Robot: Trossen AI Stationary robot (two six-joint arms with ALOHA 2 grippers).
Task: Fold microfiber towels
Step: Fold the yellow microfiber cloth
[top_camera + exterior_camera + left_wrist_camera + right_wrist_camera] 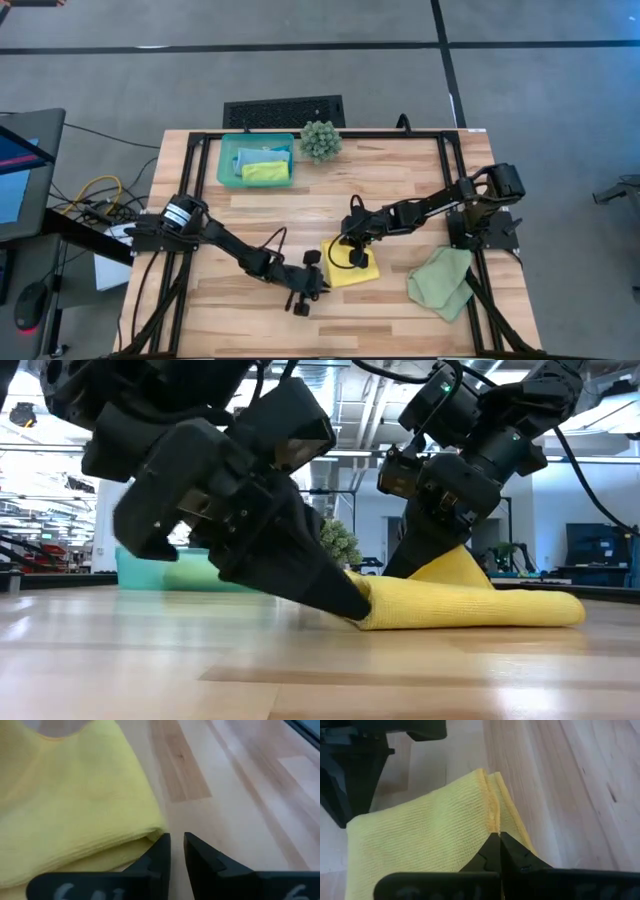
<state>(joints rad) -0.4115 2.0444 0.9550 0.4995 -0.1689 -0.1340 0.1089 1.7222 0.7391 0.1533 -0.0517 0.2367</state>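
A yellow towel (352,268) lies folded over near the table's middle, with its fold (380,615) resting on the wood. My right gripper (499,837) is shut on the towel's raised edges. My left gripper (176,840) stands low at the towel's near left corner (155,832). A narrow gap shows between its fingers, with nothing in it. A pale sage towel (443,282) lies crumpled at the near right. A light blue towel (262,153) and a lime towel (265,172) lie in the teal tray (226,165). My left gripper has the outer side of one fingertip (161,845) against the folded corner of the yellow towel, coming in low and slanting from the table's left. My right gripper pinches two hemmed edges (492,815) laid together, between its fingertips. The fingers slant down from the table's right. The pinched edges stand up in a peak (452,565), and the rest of the towel lies on the table.
A spiky green plant (321,140) stands at the far edge beside the teal tray. A black frame (195,140) runs round the tabletop. Bare wood (250,320) lies along the near side left of the yellow towel.
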